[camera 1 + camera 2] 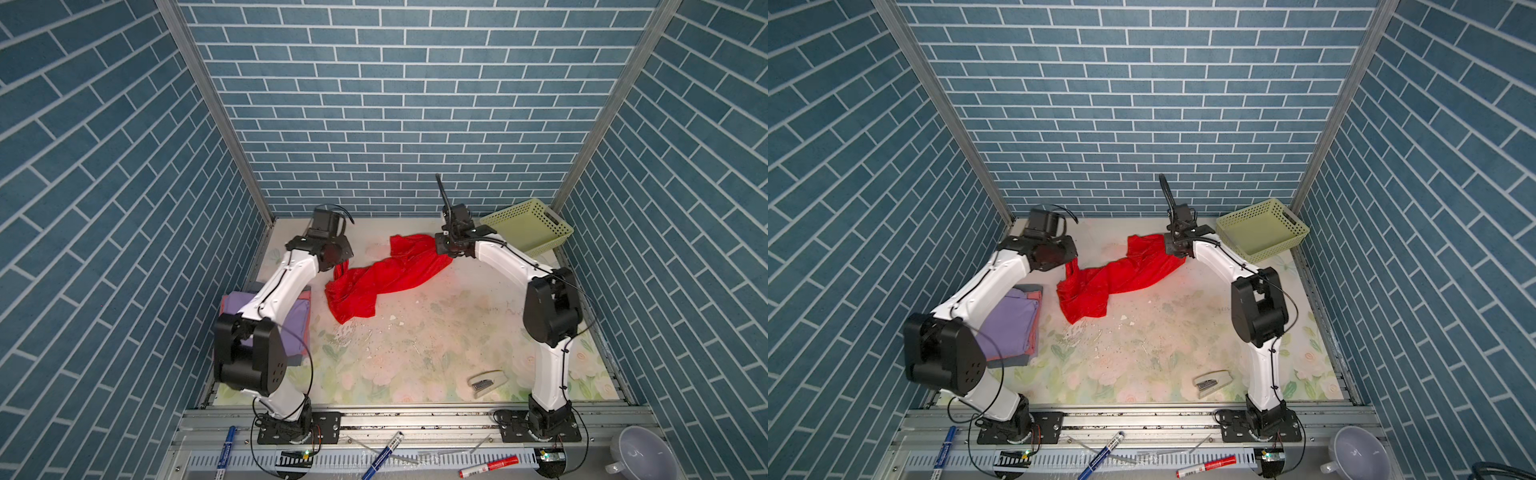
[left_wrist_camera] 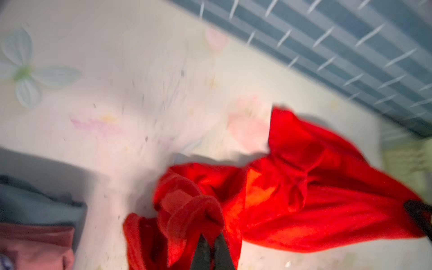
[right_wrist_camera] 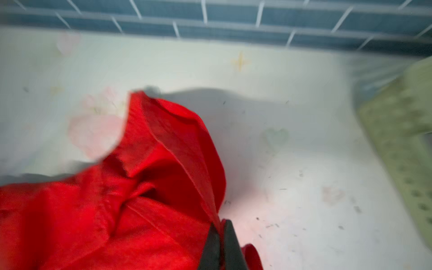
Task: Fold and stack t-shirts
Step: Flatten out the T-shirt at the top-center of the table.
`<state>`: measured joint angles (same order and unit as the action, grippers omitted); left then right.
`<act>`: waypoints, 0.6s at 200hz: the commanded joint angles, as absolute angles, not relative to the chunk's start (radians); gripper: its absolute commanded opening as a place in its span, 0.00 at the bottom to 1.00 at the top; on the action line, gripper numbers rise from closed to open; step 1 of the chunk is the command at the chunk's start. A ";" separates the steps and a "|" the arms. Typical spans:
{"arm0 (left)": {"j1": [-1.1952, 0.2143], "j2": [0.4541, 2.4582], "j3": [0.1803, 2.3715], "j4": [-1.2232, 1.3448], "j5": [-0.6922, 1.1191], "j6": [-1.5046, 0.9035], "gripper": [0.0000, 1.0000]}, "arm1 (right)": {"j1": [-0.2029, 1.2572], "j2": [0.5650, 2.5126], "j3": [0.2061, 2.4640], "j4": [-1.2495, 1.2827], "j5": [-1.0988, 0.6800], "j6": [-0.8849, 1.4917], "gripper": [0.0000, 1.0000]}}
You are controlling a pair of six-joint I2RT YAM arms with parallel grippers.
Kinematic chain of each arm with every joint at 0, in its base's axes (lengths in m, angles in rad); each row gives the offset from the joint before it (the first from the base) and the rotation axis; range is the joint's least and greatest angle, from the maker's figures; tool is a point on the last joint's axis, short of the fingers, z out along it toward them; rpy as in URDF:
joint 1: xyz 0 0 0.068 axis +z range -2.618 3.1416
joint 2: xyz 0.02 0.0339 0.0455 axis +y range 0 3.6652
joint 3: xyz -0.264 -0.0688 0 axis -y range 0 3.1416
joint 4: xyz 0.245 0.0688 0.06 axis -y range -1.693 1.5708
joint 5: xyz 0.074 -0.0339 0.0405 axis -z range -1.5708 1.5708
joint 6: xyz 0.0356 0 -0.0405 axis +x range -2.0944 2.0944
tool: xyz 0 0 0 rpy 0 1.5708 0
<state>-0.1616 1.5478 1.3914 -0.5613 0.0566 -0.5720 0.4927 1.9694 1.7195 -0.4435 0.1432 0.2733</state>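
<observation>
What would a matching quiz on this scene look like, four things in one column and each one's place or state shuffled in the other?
1. red t-shirt
2. lavender t-shirt
3. basket
4. stapler

A. top of the folded stack, left side
B. near edge of the table, right of centre
C. far right corner
D. crumpled, not yet folded, towards the back

Pairs: 1-D, 2-A, 3-C, 4-B

No text, brand, number or sign can be read anywhere. Print on the two blue plastic marker pens (image 1: 226,448) and the red-and-white plastic marker pen (image 1: 489,466) is too small to make out.
</observation>
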 commanded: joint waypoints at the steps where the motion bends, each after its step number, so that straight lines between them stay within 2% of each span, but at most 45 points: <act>1: -0.068 1.445 1.376 -0.477 0.220 -0.598 0.00 | 0.452 1.834 1.638 -0.433 0.269 0.218 0.00; 46: -0.006 1.364 1.417 -0.534 0.257 -0.586 0.00 | 0.396 1.706 1.450 -0.575 0.364 0.280 0.00; 60: -0.007 1.372 1.400 -0.518 0.278 -0.599 0.00 | 0.381 1.692 1.406 -0.611 0.387 0.323 0.18; 71: -0.008 1.386 1.373 -0.494 0.310 -0.619 0.00 | 0.377 1.680 1.387 -0.614 0.386 0.348 0.25; 81: -0.009 1.404 1.354 -0.482 0.322 -0.644 0.00 | 0.378 1.670 1.376 -0.601 0.377 0.369 0.37; 90: -0.011 1.422 1.329 -0.455 0.336 -0.660 0.00 | 0.378 1.670 1.373 -0.583 0.361 0.383 0.42; 95: -0.012 1.435 1.315 -0.429 0.346 -0.667 0.05 | 0.378 1.673 1.375 -0.569 0.345 0.390 0.43; 120: -0.018 1.530 1.287 -0.341 0.384 -0.666 0.44 | 0.379 1.718 1.408 -0.486 0.179 0.411 0.45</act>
<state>-0.0139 1.4425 1.3140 -0.4297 0.3286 -0.6510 0.3767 1.6924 1.3872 -0.5564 0.3099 0.3553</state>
